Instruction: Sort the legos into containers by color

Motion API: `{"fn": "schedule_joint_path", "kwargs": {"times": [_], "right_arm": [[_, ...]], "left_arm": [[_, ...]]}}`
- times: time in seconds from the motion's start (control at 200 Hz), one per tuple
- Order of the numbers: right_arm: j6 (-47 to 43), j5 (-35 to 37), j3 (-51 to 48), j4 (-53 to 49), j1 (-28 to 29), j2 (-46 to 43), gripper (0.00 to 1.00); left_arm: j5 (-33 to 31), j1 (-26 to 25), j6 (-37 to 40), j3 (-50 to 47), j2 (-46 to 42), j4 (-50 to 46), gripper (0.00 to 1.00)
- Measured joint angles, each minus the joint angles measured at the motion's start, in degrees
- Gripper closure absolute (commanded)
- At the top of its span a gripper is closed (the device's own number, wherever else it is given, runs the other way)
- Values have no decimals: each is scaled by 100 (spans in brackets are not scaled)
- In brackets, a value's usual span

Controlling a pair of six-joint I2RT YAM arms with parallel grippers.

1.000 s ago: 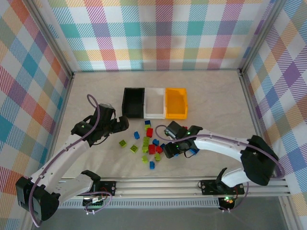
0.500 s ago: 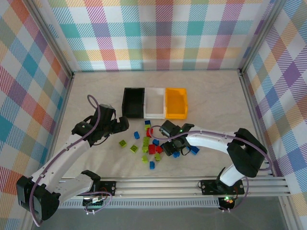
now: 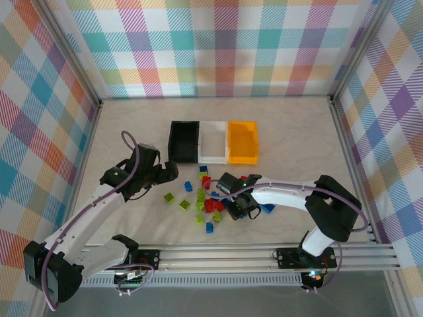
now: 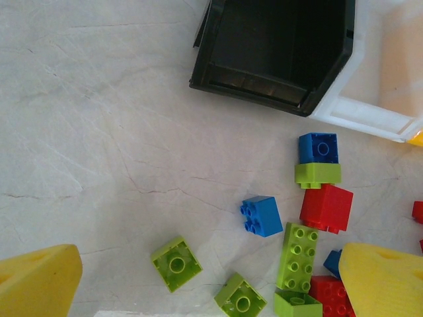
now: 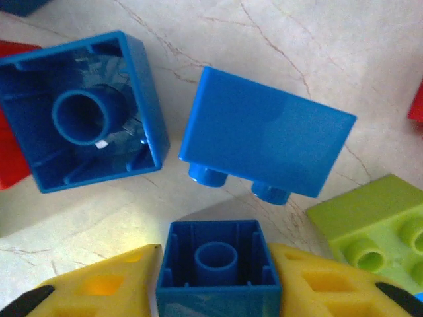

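Now clamping the right tool point(image 3: 238, 209) on an upturned blue brick point(image 5: 217, 264) resting on the tabletop point(image 3: 297, 132) among loose legos point(image 3: 184, 205), with the left tool point(image 3: 166, 174) spread wide nearby; next, likely lifting it straight up and carrying toward the bins point(image 3: 213, 160).

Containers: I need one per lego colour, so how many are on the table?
3, side by side in a row: the black container on the left, the white container in the middle, the orange-yellow container on the right. None looks hidden.
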Motion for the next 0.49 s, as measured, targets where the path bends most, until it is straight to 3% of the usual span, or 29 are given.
{"fn": "schedule_joint_path", "kwargs": {"times": [0.13,0.335,0.495], "right_arm": [[90,22,-20,15,0,-68,73],[94,177,50,-87,-31,-625,76],[-153,240,809,-212,-575,-804,80]], "left_arm": [[20,2,-2,0,0,0,0],[20,4,-48,0,0,0,0],[61,13,-155,-190,-164,195,0]]}}
